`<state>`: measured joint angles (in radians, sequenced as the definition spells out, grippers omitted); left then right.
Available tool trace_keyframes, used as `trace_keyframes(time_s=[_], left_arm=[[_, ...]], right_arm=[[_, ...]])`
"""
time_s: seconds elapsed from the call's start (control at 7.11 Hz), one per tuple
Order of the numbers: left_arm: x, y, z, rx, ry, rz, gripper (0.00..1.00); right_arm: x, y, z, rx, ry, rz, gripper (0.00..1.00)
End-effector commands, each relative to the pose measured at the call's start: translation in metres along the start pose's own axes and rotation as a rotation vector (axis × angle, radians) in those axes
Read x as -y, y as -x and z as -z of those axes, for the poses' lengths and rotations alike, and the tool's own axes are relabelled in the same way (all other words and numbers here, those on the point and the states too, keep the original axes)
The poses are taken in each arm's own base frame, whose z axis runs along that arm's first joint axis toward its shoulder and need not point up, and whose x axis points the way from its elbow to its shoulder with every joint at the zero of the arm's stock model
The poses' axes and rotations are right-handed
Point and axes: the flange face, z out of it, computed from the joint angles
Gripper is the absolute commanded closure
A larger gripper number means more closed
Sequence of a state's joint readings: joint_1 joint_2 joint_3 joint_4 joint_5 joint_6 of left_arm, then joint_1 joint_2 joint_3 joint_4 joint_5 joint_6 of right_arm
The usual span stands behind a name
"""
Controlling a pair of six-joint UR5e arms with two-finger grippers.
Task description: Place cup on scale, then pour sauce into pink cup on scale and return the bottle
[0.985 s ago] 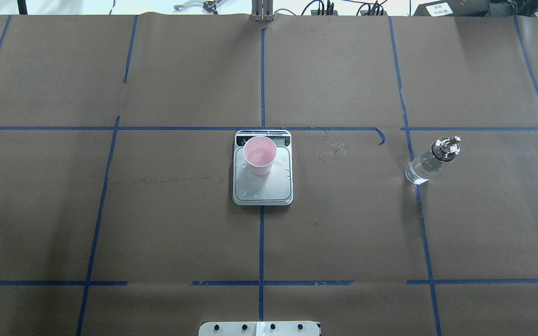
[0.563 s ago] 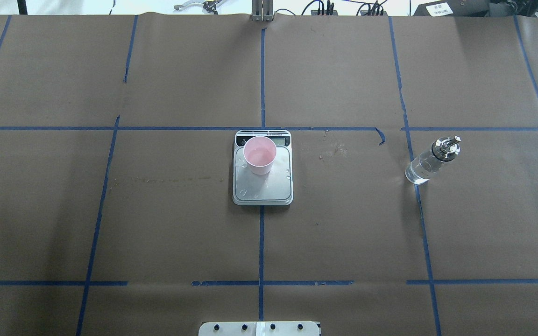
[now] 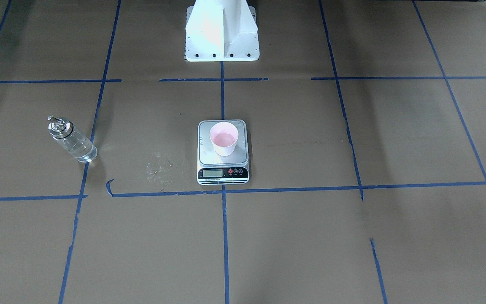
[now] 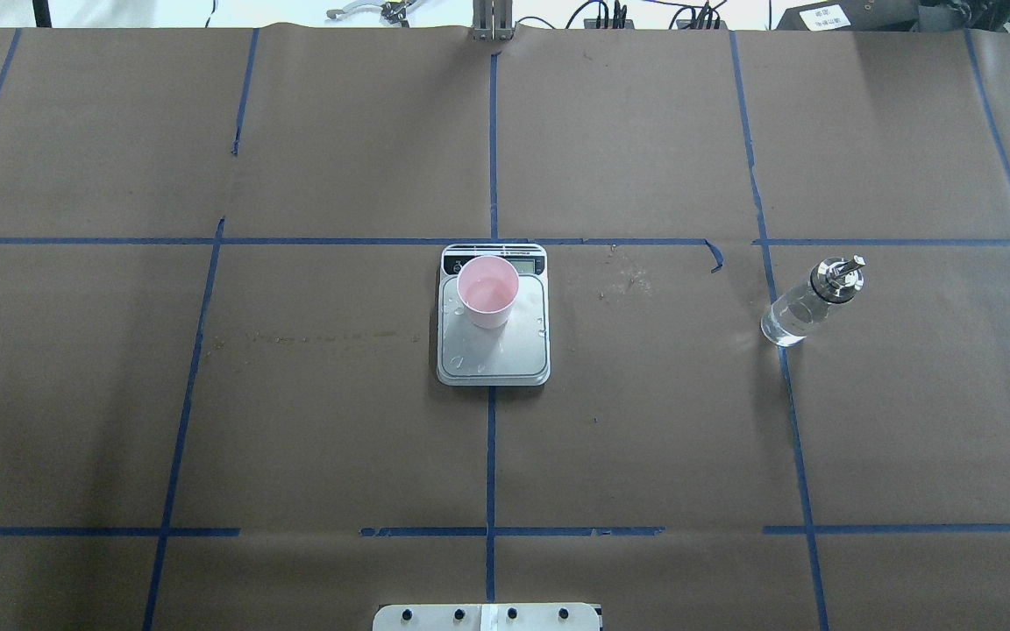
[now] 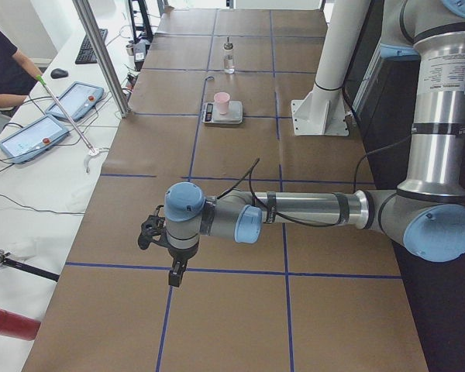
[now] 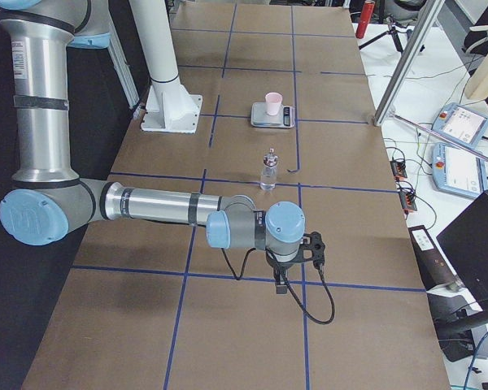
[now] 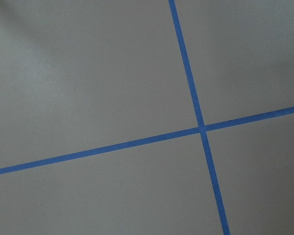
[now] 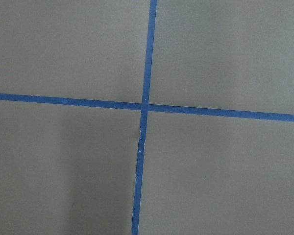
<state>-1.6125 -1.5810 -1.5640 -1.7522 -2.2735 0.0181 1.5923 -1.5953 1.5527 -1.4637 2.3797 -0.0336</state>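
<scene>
Brown-papered table (image 4: 338, 421) with blue tape grid (image 4: 491, 456), scale (image 4: 505, 358) and upright bottle (image 4: 796, 314)

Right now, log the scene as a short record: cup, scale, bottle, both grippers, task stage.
cup: upright on the scale, holding sauce
scale: table centre, droplets on its plate
bottle: upright on the table, robot's right side, ungripped
left gripper: over bare table, away from the scale; open or shut unclear
right gripper: over bare table, apart from the bottle; state unclear
stage: pour looks done, bottle set back
</scene>
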Motion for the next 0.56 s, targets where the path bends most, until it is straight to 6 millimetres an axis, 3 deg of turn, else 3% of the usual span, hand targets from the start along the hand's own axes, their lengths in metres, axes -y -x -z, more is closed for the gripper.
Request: trace_keyframes(time_s=[0.0, 0.42], left_arm=[[-0.0001, -0.0001, 0.0008, -0.003, -0.005, 0.058, 0.00], [0.0003, -0.0021, 0.0018, -0.013, -0.006, 0.057, 0.00]], right_arm=[[-0.0011, -0.0011, -0.0012, 0.001, 0.003, -0.005, 0.00], [-0.0024, -0.0026, -0.0027, 0.001, 0.006, -0.008, 0.00]])
